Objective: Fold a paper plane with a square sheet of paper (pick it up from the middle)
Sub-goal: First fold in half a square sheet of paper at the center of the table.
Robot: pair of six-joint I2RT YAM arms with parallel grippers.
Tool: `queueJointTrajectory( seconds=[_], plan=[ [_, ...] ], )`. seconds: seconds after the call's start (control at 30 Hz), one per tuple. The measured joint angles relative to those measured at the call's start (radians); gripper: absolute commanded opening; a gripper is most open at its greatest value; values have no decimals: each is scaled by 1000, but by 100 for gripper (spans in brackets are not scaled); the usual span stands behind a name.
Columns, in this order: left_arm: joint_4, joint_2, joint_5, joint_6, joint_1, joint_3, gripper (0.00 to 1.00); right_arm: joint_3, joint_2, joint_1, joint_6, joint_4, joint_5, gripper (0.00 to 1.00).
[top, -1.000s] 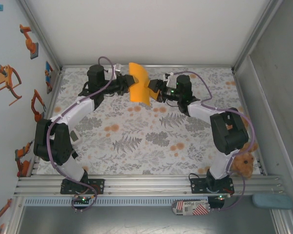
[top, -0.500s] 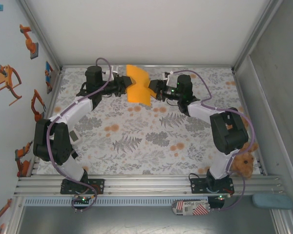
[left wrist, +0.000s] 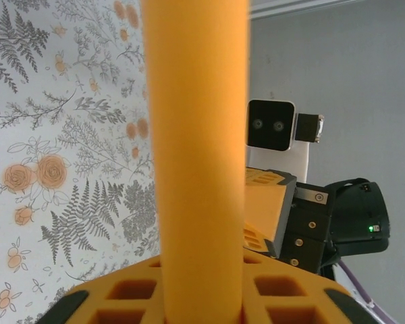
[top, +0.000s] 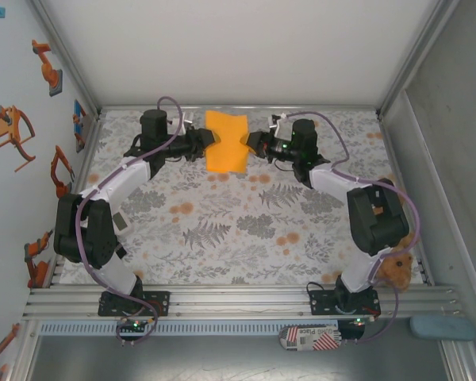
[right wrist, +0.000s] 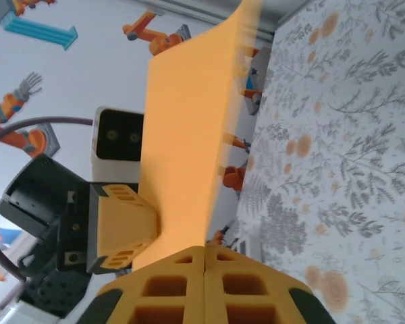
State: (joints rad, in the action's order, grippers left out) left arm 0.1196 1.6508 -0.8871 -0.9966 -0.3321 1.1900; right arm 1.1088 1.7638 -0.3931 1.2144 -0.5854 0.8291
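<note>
Square sheet of paper (top: 226,141): broad from top, narrow band at left wrist.

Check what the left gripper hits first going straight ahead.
The left gripper is shut on the sheet of paper; straight on, it would likely meet the right gripper, holding the opposite edge and facing it. It sits slightly off-centre, so maybe only a graze.

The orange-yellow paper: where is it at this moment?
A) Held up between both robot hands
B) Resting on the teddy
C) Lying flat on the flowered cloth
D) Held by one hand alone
A: the paper is pinched at one edge by the left hand and at the opposite edge by the right hand. Both wrist views show it clamped in the fingers, off the table.
</note>
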Motion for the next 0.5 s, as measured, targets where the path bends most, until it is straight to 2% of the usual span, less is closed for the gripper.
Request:
queueJointTrajectory(
  seconds=[0.1, 0.17, 0.37, 0.5],
  plan=[
    [-10, 0, 8, 12, -1, -20, 45, 0, -27, 0, -54, 90, -21, 0],
    [-23, 0, 27, 25, -3, -41, 59, 0, -47, 0, -92, 156, -37, 0],
    [-140, -2, 166, 97, -11, -100, 79, 5, -106, 8, -202, 359, -78, 0],
    [-233, -37, 282, 148, -8, -124, 85, 47, -122, 10, -274, 509, -112, 0]
  ],
)
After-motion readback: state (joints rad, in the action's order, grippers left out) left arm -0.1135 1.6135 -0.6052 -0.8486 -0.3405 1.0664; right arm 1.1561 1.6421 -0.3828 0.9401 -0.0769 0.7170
